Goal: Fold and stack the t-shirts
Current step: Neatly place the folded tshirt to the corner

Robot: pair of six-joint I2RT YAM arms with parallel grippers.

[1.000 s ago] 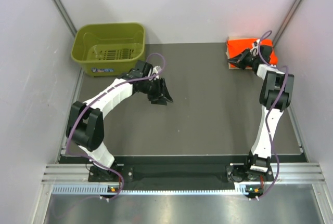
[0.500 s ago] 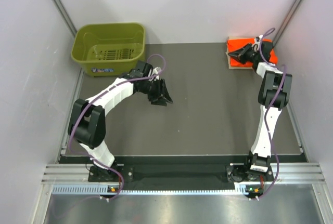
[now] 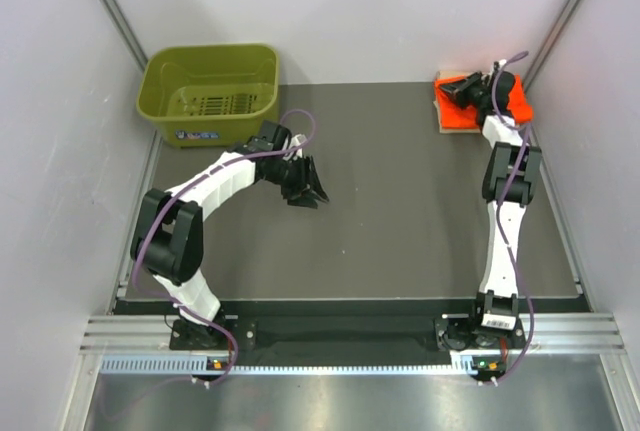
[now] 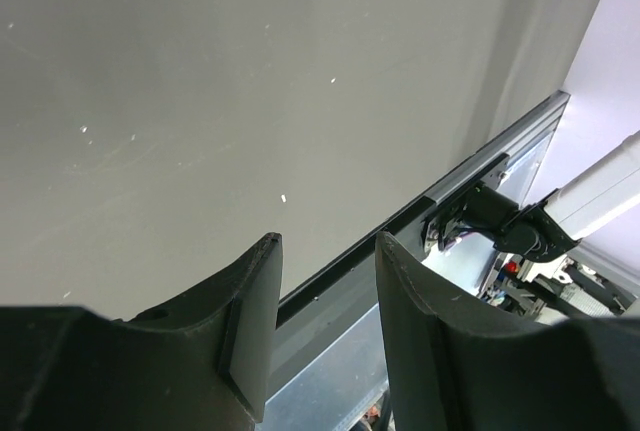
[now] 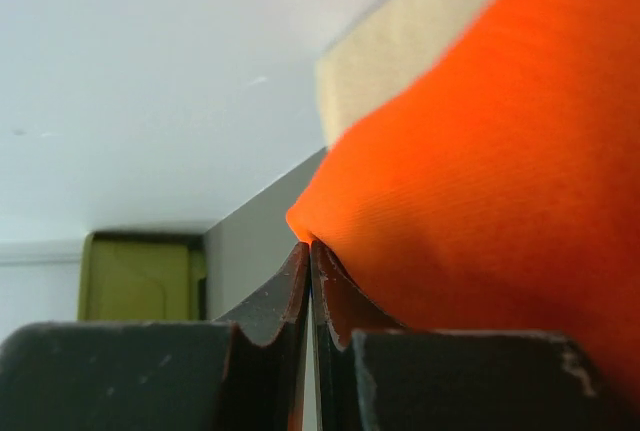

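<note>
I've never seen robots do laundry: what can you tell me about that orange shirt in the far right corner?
The orange t-shirt is bright, soft knit cloth, folded into a flat squarish pad at the far right corner of the table. It lies on the peach-tan t-shirt, whose edge peeks out beside it. The right gripper, jaws shut, meets its rounded fold with its tips; whether cloth is pinched is unclear.

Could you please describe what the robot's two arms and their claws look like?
The left arm and right arm share white shells, black joints and a loose purple cable. The left claw and right claw are matte black, each with two tapered fingers.
</note>
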